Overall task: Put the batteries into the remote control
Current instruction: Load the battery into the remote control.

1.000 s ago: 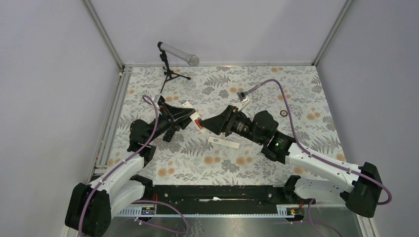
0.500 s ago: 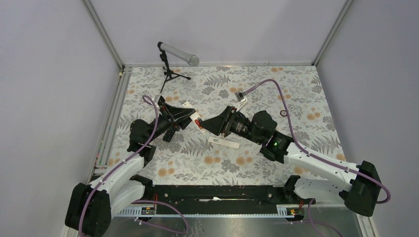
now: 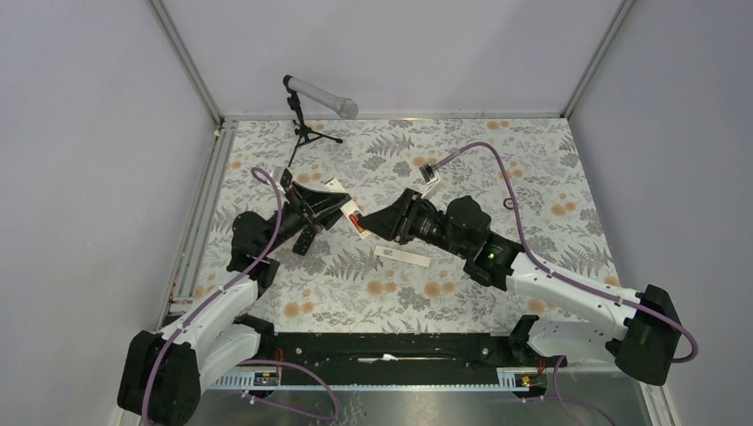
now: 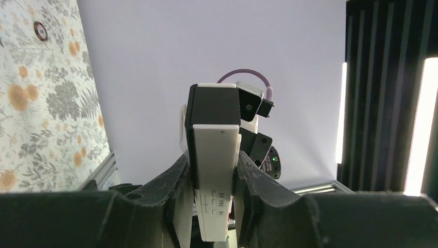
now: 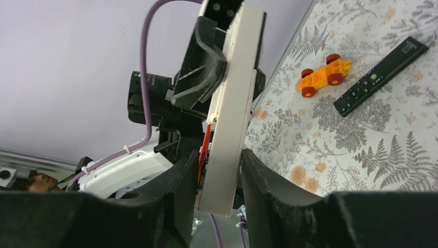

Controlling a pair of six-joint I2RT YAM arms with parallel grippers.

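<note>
Red battery (image 5: 205, 143) showing in the back of a white remote (image 4: 213, 170), remote raised above the surface (image 3: 462, 151) left of centre, left fingers (image 4: 175, 181) clamped on its sides, right fingers (image 5: 255, 175) narrowly flanking its other end, cannot tell whether they grip.

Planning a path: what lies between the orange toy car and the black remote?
Only bare patterned tabletop separates toy car and black remote; right wrist view shows it.
</note>
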